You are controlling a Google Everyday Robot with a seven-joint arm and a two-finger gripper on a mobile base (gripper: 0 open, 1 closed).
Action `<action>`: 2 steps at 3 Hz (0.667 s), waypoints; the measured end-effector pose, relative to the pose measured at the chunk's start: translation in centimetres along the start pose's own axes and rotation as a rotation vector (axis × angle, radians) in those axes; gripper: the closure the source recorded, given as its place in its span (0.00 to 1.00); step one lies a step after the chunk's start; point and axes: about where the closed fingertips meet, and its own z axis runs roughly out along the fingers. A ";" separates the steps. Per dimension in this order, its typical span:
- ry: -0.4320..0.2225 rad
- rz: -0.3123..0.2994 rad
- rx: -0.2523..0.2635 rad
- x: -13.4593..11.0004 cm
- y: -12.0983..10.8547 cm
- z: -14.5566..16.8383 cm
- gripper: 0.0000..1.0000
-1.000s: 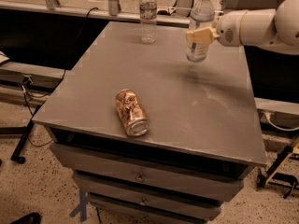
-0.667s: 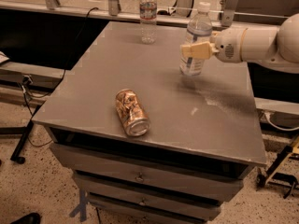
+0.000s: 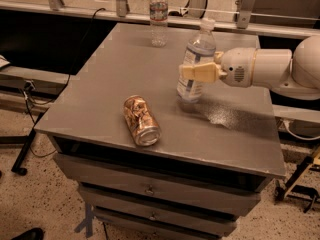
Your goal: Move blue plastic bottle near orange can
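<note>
Grey cabinet top above a stack of drawers, standing on a speckled floor with a metal rail behind.

Camera view: the gripper, at the end of a white arm that reaches in from the right of the view, is clamped around the middle of the blue plastic bottle. The bottle stands upright and capped, its base at or just above the top; contact cannot be told, nor how full it is. The orange can lies on its side below and left of the gripper, near the front edge and apart from the bottle, its silver end facing the camera. A slim clear bottle stands upright beyond the gripper, at the far edge.
</note>
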 end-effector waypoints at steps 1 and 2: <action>-0.001 0.001 -0.065 1.2 2.7 0.9 1.00; 0.002 -0.022 -0.112 1.8 4.7 1.7 0.86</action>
